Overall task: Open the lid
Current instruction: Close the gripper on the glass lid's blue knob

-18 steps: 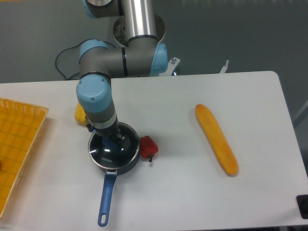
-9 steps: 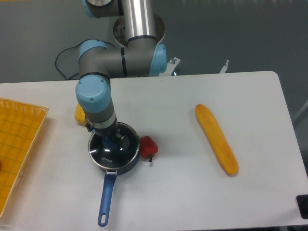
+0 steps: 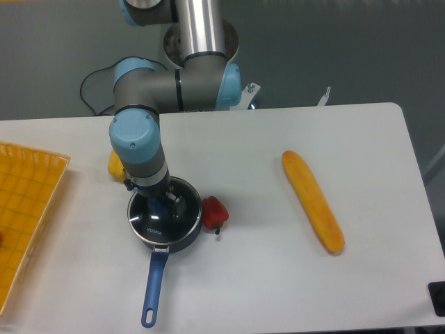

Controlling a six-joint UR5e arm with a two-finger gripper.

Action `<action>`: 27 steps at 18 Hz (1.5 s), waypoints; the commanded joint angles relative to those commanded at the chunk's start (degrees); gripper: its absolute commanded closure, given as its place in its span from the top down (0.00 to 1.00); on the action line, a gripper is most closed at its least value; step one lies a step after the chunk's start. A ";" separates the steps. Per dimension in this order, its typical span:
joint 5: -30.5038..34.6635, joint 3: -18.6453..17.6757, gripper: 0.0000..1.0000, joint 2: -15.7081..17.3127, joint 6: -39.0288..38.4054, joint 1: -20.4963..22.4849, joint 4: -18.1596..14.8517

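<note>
Gripping stage: jaws (image 3: 164, 206) down over blue knob at centre of lid (image 3: 165, 221); closure on knob cannot be told. Lid seated on saucepan (image 3: 156, 271) directly beneath jaws. Lift-off remains; red pepper (image 3: 214, 213) beside

Lid (image 3: 158, 224) on saucepan (image 3: 154, 278), pepper (image 3: 214, 213) right.

Looks like robotics lab / test cell, not home kitchen. Evidence: grey-and-light-blue industrial robot arm (image 3: 139, 142) on round base at rear edge of plain white rectangular tabletop (image 3: 278, 264); black cable (image 3: 90, 94) trailing behind; bare dark grey backdrop (image 3: 348, 49). Food items prob. plastic props, e.g. long orange-yellow bread-shaped piece (image 3: 313, 202), small red pepper (image 3: 214, 213).
</note>
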 joint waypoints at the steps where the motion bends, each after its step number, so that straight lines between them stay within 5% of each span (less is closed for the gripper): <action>1: 0.00 0.00 0.82 0.00 0.00 0.00 0.00; 8: 0.09 0.17 0.70 0.00 0.09 0.09 -0.09; 27: 0.18 1.67 0.61 0.09 0.44 0.62 -0.70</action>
